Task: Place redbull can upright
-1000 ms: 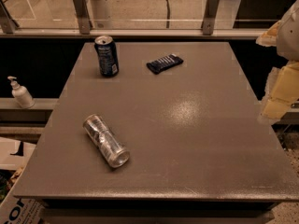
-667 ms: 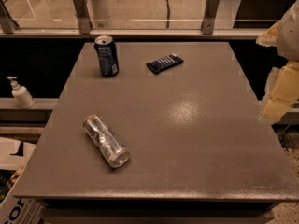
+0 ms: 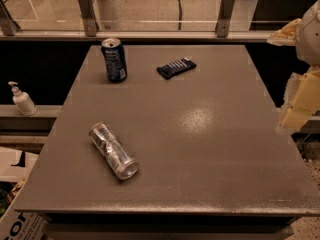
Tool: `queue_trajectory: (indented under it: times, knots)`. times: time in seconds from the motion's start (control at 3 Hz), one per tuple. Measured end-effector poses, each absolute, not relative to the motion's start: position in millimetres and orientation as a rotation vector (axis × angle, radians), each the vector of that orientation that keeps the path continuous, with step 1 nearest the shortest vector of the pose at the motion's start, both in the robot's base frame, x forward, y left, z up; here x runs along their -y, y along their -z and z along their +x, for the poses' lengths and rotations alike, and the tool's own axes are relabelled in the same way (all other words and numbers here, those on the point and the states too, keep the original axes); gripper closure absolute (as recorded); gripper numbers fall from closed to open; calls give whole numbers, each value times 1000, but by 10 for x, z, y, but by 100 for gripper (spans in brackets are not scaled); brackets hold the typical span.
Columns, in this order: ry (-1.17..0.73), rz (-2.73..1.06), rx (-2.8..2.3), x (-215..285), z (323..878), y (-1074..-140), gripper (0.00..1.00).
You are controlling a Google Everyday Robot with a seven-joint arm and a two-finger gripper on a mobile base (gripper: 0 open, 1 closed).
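Observation:
The redbull can (image 3: 113,150), slim and silver, lies on its side on the grey table (image 3: 200,149) at the front left, its shiny top pointing toward the front right. My gripper (image 3: 298,103) hangs at the right edge of the view, beyond the table's right side and far from the can. It is cream-coloured and only partly in view.
A wider dark blue can (image 3: 114,59) stands upright at the back left. A dark snack packet (image 3: 176,67) lies at the back middle. A white pump bottle (image 3: 22,100) stands on a ledge to the left. A railing runs behind the table.

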State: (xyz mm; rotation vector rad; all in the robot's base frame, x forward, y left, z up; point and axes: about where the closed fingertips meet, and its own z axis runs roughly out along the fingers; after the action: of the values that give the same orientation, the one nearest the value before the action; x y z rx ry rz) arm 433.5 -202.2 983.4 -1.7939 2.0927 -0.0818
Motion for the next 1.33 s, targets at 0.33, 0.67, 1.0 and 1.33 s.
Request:
queue_trajectory:
  times: [0.33, 0.67, 1.0, 1.33]
  knots:
    - [9, -1913, -1919, 1704, 4215, -9818, 0]
    - [-23, -1996, -1820, 1316, 4192, -9760, 0]
    - [14, -2023, -1800, 845, 4242, -9699, 0]
    - [77, -2012, -1857, 396, 4326, -9598, 0]
